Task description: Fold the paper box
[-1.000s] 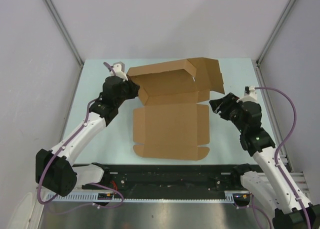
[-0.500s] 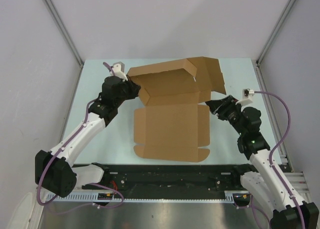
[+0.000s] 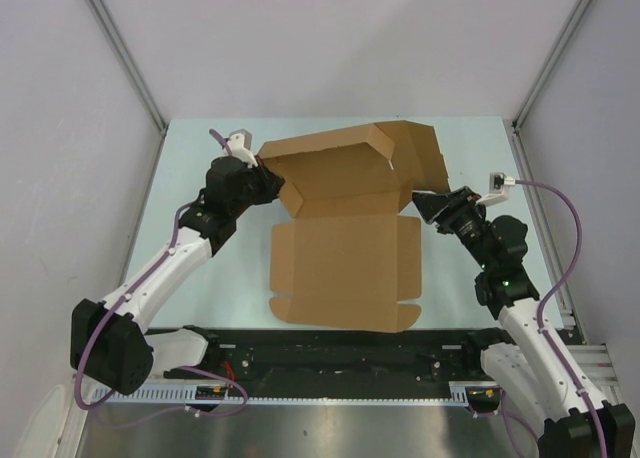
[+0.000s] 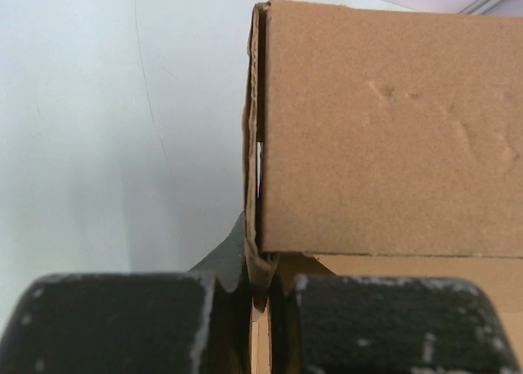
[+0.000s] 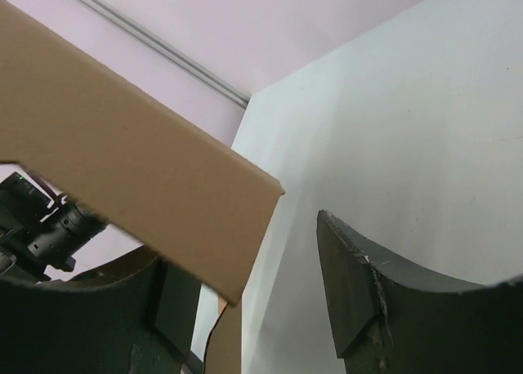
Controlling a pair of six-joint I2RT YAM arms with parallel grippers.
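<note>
Left gripper (image 4: 260,296) is pinched shut on a wall corner of the paper box (image 3: 345,248), which spreads from there across to the right gripper (image 3: 430,204), whose jaws gape around the raised side flap without clamping, and it looks like light, floppy cardboard, so edges seem the place to grab.

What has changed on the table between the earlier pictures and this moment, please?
The right gripper moved in to the left with its jaws open, up against the right side flap of the paper box. That flap was splayed outward and now stands steeper, tipped inward. Unchanged: the left gripper stays shut on the box at its left, and nothing was let go.
</note>
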